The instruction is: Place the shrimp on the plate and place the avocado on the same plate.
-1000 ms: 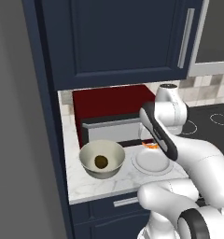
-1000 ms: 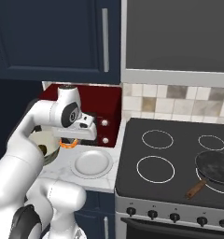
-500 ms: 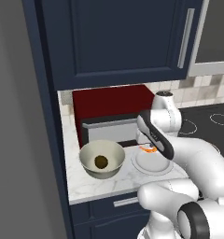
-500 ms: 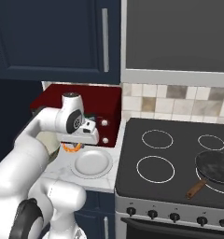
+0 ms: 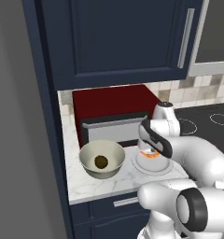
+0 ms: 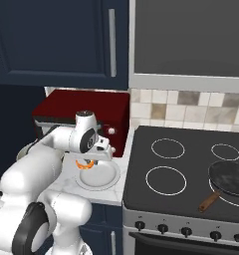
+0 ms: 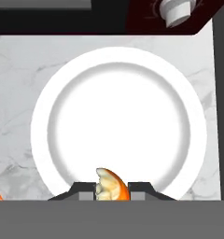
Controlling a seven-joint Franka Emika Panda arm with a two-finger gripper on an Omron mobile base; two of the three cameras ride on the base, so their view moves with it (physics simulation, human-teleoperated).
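shrimp (image 7: 112, 186): lower part hidden by fingers (image 7: 139, 189) | plate (image 5: 163, 167): arm covers part

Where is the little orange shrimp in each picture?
Left base view: shrimp at centre right, under the arm, above the plate.
Right base view: lower left of centre, under the hand, above the plate's back rim.
Hand view: bottom centre, pinched between the fingertips.
Shared landmark: the white plate.

A marble counter (image 5: 100, 184) sits at centre frame. On it: a cream bowl (image 5: 102, 159) at left, a white plate (image 5: 153, 163) beside it, a red toaster oven (image 5: 115, 114) behind.
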